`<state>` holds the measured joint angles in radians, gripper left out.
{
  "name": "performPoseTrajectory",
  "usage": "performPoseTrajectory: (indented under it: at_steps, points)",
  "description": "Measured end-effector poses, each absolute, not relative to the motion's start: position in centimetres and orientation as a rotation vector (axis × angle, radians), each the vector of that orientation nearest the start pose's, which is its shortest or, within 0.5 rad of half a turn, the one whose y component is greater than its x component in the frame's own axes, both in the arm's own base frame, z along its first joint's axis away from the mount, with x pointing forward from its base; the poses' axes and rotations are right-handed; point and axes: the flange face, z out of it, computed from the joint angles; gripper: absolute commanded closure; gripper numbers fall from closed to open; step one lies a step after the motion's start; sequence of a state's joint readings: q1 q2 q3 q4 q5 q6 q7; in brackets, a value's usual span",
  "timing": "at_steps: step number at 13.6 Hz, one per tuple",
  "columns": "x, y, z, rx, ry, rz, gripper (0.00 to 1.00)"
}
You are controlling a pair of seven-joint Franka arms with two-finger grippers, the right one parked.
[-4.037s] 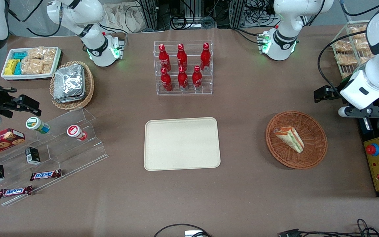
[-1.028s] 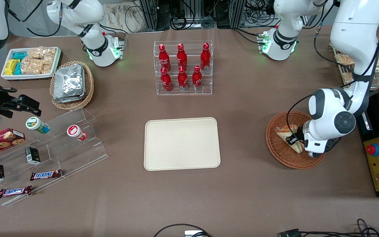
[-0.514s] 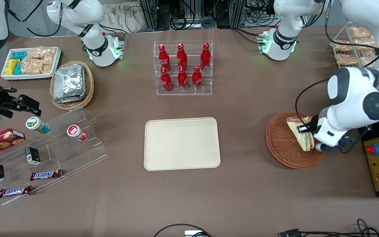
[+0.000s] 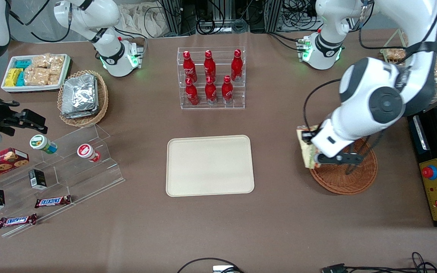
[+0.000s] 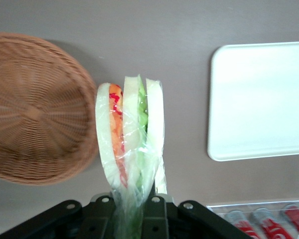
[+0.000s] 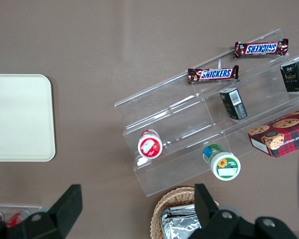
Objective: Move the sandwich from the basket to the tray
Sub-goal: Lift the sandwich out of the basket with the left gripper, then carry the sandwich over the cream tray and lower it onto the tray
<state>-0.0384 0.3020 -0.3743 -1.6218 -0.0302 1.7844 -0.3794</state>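
Left arm's gripper (image 5: 134,204) pinches the soft, light, clear-wrapped triangular sandwich (image 5: 131,149) by its slippery wrapped end, above the reddish-brown wicker basket's (image 4: 349,180) rim; squeezing harder would crush it

— Where's the sandwich (image 4: 308,148) relative to the basket (image 4: 345,178)?

— Held in the gripper (image 4: 312,148) above the basket's rim, on the side toward the tray (image 4: 209,165).

— And the tray?

— Flat on the worktop (image 4: 279,220), well apart from the basket, toward the parked arm's end.
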Motion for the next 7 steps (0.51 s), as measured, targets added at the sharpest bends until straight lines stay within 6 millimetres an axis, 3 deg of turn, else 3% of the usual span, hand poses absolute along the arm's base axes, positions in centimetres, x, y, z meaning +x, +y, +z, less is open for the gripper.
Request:
performPoseTrajectory:
  at_steps: [4, 7]
  points:
    - [57.6, -32.8, 40.0, -3.206, 0.052, 0.382, 1.00]
    - [57.8, -37.0, 35.2, -3.204, 0.100, 0.473, 1.00]
